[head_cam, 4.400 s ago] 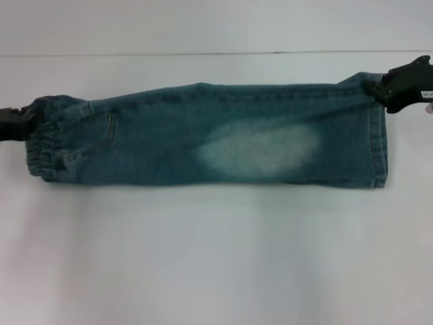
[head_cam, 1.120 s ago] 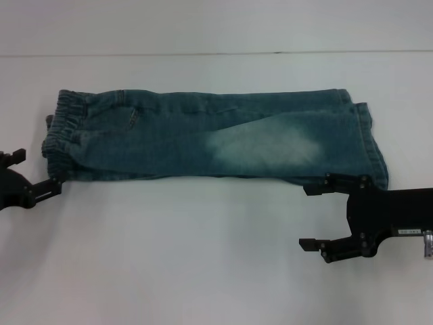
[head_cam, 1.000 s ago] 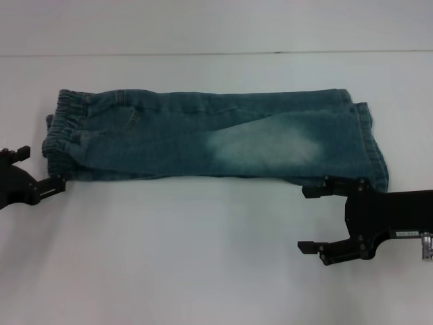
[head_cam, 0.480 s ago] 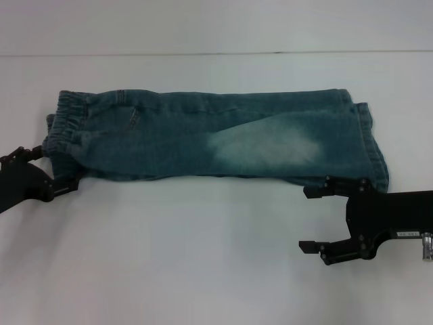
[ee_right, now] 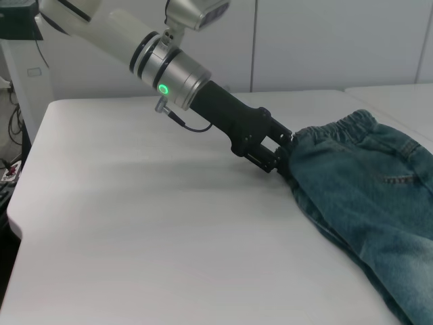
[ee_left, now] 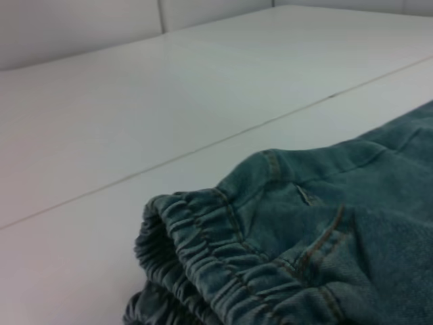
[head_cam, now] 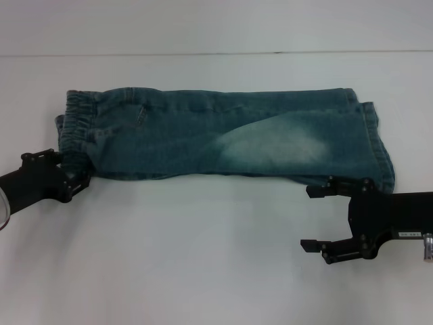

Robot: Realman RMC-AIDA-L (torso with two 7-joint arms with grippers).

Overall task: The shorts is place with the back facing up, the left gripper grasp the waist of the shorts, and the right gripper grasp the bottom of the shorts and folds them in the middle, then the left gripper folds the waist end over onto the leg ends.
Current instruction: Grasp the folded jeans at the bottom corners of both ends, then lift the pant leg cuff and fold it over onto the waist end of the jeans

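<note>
Both tools at shorts (head_cam: pixel 223 139) edges, left tool (head_cam: pixel 80 177) at waistband, right tool (head_cam: pixel 316 218) spread

My head camera looks forward and down on the whole worktop (head_cam: pixel 203 271), taking in the shorts (head_cam: pixel 230 139) from waist to leg ends. My left wrist camera sits low and very close to the elastic waistband (ee_left: pixel 203 271), facing across the worktop toward a far wall. My right wrist camera looks along the worktop from the leg end, sharing that waistband and the left tool (ee_right: pixel 281 159) with the head view.
</note>
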